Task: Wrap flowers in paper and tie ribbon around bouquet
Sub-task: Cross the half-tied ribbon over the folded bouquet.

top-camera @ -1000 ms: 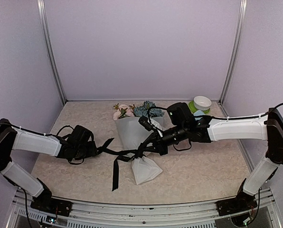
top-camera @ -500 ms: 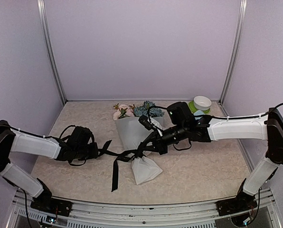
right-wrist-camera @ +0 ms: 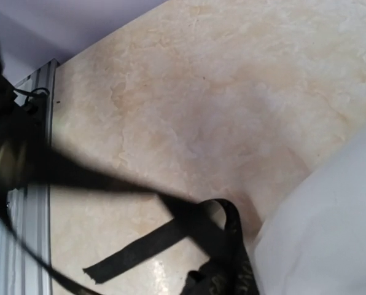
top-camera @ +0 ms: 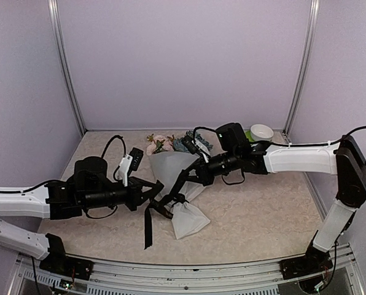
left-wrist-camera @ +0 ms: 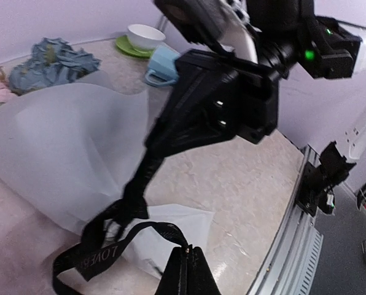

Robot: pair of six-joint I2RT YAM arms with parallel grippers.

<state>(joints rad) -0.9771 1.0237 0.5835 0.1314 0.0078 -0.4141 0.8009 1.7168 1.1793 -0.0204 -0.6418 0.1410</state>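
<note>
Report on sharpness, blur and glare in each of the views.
Top external: even soft light, no glare, the bouquet sharp. Left wrist: the ribbon lettering legible, the green lamp blooms. Right wrist: a ribbon length near the lens smears into a dark band; the table is fairly crisp.

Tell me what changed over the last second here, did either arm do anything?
The left end effector closed on a loose tail of the black ribbon and swung in toward the bouquet. The right end effector shifted a little upward in the overhead view, keeping its grip on the ribbon. The bouquet and the bowl behind stayed put.
</note>
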